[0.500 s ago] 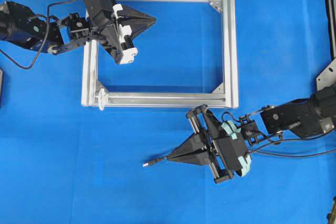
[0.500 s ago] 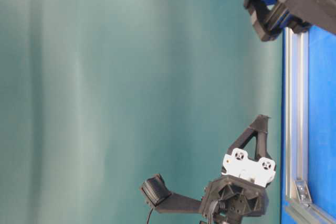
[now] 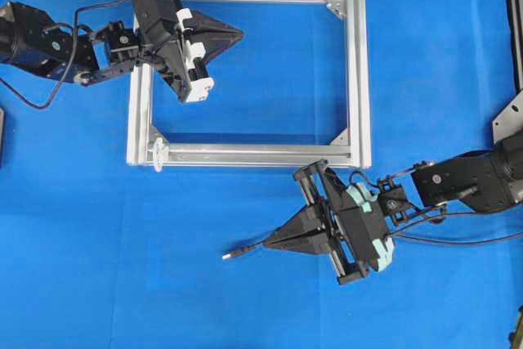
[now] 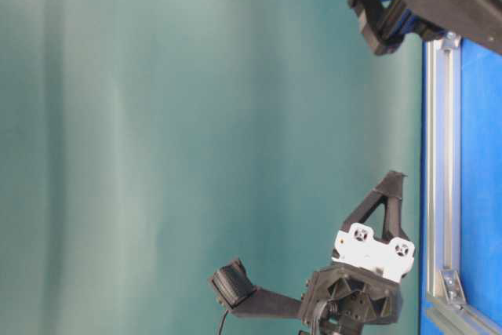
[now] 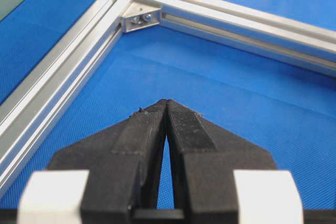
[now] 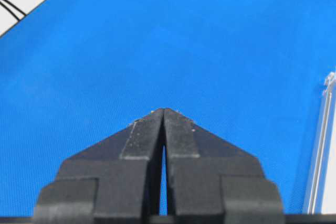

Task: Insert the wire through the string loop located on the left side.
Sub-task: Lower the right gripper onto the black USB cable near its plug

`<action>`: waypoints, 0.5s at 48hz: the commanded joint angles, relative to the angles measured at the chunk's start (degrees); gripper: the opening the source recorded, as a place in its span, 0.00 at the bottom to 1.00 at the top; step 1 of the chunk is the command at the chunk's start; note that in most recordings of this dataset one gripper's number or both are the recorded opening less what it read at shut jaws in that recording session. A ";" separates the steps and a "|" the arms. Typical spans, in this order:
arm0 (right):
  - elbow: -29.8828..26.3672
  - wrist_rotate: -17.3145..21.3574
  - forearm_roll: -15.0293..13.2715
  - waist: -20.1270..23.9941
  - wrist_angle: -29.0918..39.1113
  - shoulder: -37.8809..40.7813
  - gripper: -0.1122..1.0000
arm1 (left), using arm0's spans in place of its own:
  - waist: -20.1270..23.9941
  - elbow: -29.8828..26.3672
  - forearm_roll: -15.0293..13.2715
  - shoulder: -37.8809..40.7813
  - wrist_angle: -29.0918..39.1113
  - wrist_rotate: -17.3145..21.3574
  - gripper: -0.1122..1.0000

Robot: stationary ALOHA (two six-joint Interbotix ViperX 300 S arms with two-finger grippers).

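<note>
Count: two grippers, one wire, one string loop, one aluminium frame with three corner brackets visible from overhead, on a blue mat.

The left gripper (image 3: 239,34) hangs over the far left part of the aluminium frame (image 3: 357,71), its tip pointing right into the frame's interior. Its fingers (image 5: 144,129) are pressed together at the tip with nothing between them.

The right gripper (image 3: 268,244) sits near the lower middle of the overhead view, outside the frame on its near side, tip pointing left. Its fingers (image 6: 144,135) meet at the tip; the wrist view shows nothing clamped there.

The wire (image 3: 245,250) lies on the mat, its pale-tipped plug (image 3: 229,256) just left of the right gripper's tip. Whether the tip touches the cable cannot be told; the cable's run under the gripper is hidden.

The string loop (image 3: 158,153) stands at the frame's near left corner, well apart from both grippers and from the plug. The frame's near rail lies between the plug and the frame's interior.

The corner brackets (image 3: 339,136) sit at the frame's two right corners and near left corner.
</note>
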 commanded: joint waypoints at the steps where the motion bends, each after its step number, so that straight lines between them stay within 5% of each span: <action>1: -0.26 0.44 0.18 -0.44 -0.26 -1.67 0.08 | 0.09 -0.70 0.18 -2.02 -0.26 0.09 0.10; 8: -0.35 0.79 0.18 -0.44 -0.18 -1.67 0.19 | 0.09 -0.70 0.18 -2.02 -0.26 0.09 0.10; 21: -0.44 1.93 1.14 -0.44 0.00 -1.67 0.88 | 0.09 -0.53 0.18 -2.11 0.09 0.00 0.10; 24: -0.44 1.93 1.32 -0.35 0.09 -1.67 0.94 | 0.09 -0.44 0.18 -2.11 0.09 0.00 0.10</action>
